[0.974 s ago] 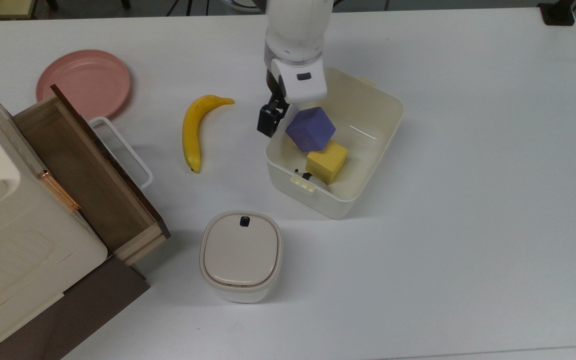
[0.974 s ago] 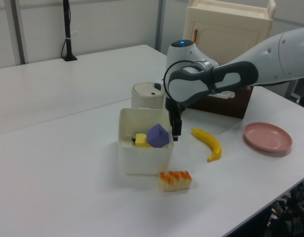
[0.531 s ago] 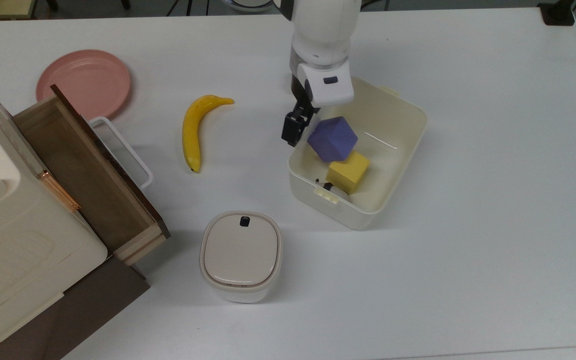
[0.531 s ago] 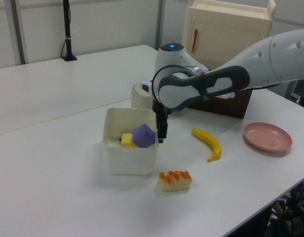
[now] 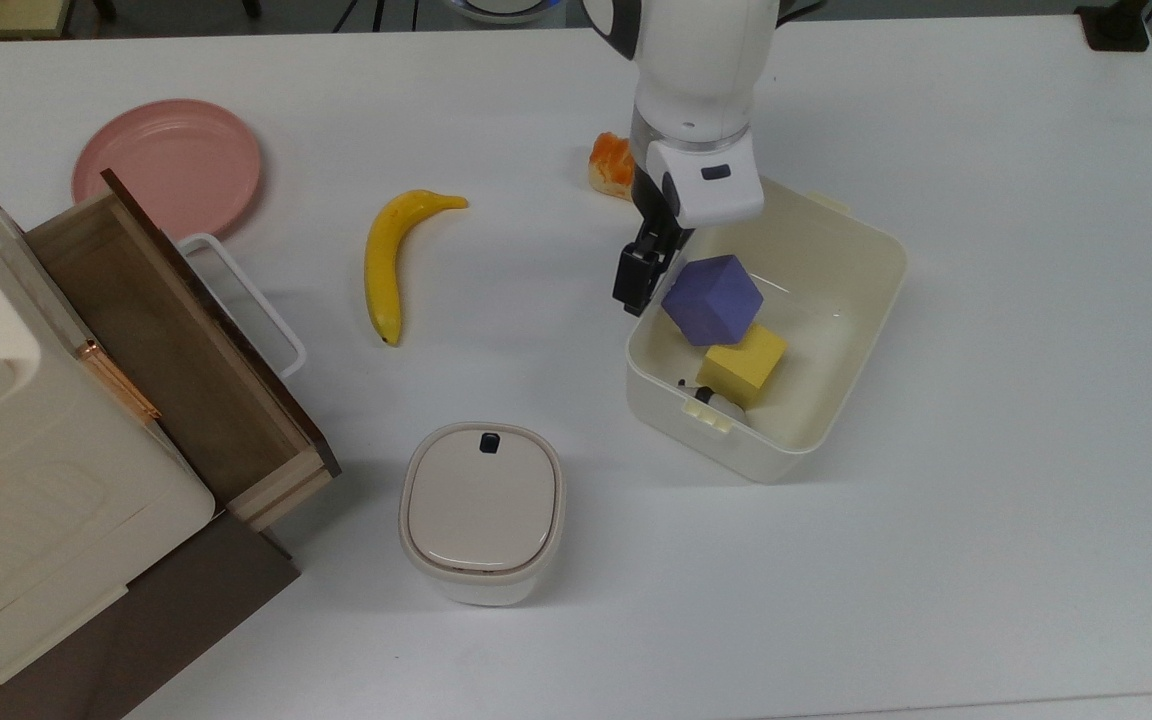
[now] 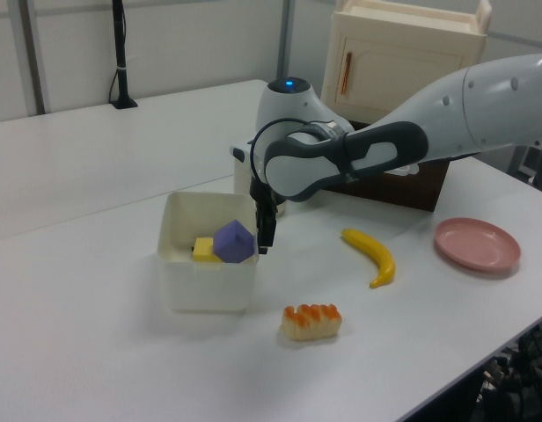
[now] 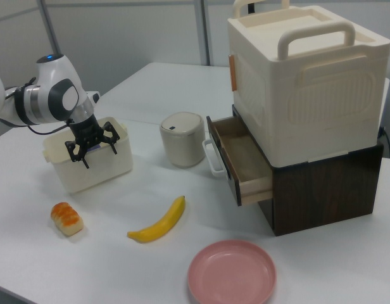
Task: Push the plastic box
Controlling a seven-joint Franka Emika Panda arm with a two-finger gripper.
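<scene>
**Push under way: hand set against the box's long wall**

Location of the task item. The plastic box [image 5: 836,390] sits on the white counter [image 5: 986,560], right of centre in the top view, turned at an angle to the counter's edges. In the left view it stands left of centre; in the right view it is at the left of the frame. It holds a purple cube [image 5: 713,299], a yellow block [image 5: 744,362] and a small dark-and-white item below them that cannot be identified.

Hand. The hand [image 5: 642,274] is low at the box's upper-left long wall in the top view, touching or very nearly touching the rim. In the right view the fingers [image 7: 108,137] stand spread apart, gripping nothing, and are both outside the box, in front of the near wall.

Surroundings. A bread roll [image 5: 612,163] lies just beside the arm at the upper centre of the top view. The banana [image 5: 388,262] lies well apart on the top view's left. The lidded container [image 5: 482,510] stands at the lower centre.

Assessment. The step in hand appears to be the push itself, with contact made on the long wall. The next move calls for steady sideways travel toward the top view's lower right, where the counter is open. The hand should hold its height so that it neither rides over the rim nor tips the box.
</scene>
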